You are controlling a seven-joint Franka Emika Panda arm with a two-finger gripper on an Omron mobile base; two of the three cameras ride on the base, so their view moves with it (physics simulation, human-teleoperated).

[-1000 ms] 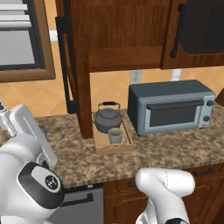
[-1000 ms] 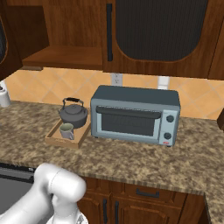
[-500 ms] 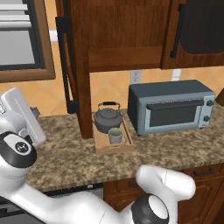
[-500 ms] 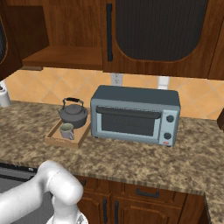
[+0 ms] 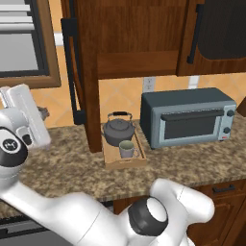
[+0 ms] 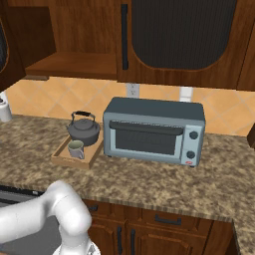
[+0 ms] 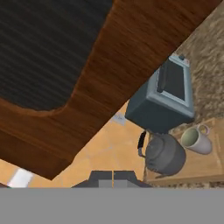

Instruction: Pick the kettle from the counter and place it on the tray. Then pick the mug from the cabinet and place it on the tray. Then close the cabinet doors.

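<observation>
Flat, even rendered light in all 3 views, with no glare or bright hotspots. The counter point(image 6: 149, 179) is evenly lit; soft shadow lies under the cabinet point(image 5: 134, 33) and darkens its open inside. Edges look slightly soft and pixelated, the hand view blockiest. Lines stay straight at the borders, no lens distortion.

The kettle point(image 5: 118, 131) is dark grey with a black arched handle, the mug point(image 5: 127, 149) pale grey-beige (darker inside), the tray point(image 5: 124, 159) light wood; the counter point(image 6: 149, 179) is speckled brown and beige granite. The toaster oven point(image 6: 155, 130) is slate blue-grey with a dark window; the cabinet point(image 5: 129, 33) is reddish-brown wood, its cabinet doors point(image 6: 182, 35) holding ribbed near-black panels; the backsplash point(image 6: 45, 100) is orange-tan diamond tile.
</observation>
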